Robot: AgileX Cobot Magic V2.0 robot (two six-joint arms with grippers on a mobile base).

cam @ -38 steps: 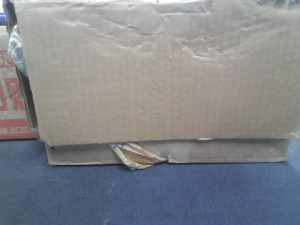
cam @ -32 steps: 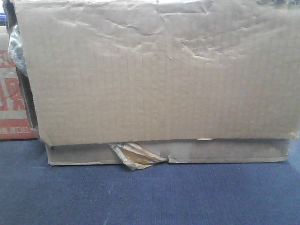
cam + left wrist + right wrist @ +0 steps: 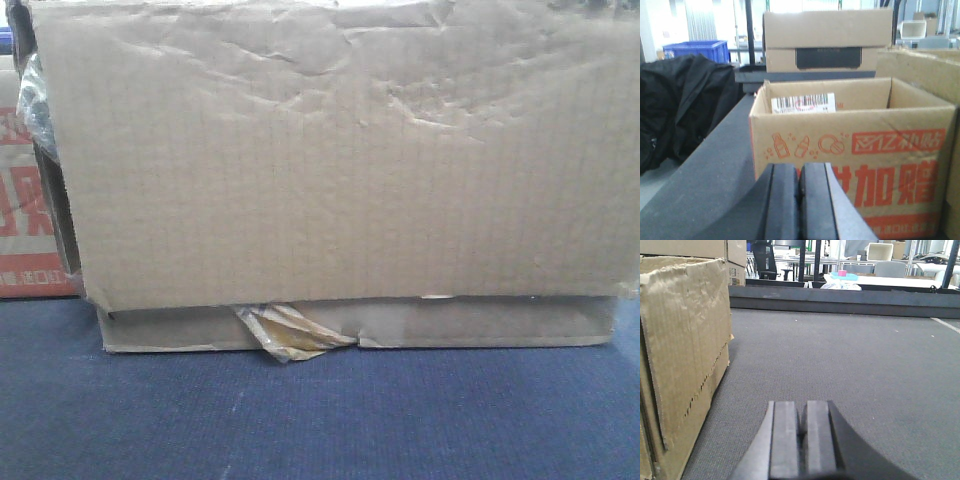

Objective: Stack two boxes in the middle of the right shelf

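A large plain cardboard box (image 3: 340,170) fills the front view, its lower flap and torn tape (image 3: 290,332) resting on the blue-grey carpeted surface (image 3: 320,420). It shows at the left in the right wrist view (image 3: 685,355). An open box with red print (image 3: 850,145) stands just ahead of my left gripper (image 3: 799,175), which is shut and empty; the same box peeks out at the left edge in the front view (image 3: 22,220). My right gripper (image 3: 802,415) is shut and empty, low over the carpet, right of the plain box.
A black jacket (image 3: 685,105) lies left of the red-print box. Another closed cardboard box (image 3: 827,42) stands behind it, with a blue crate (image 3: 695,50) further back. Open carpet (image 3: 865,365) stretches ahead of the right gripper up to a dark ledge (image 3: 840,297).
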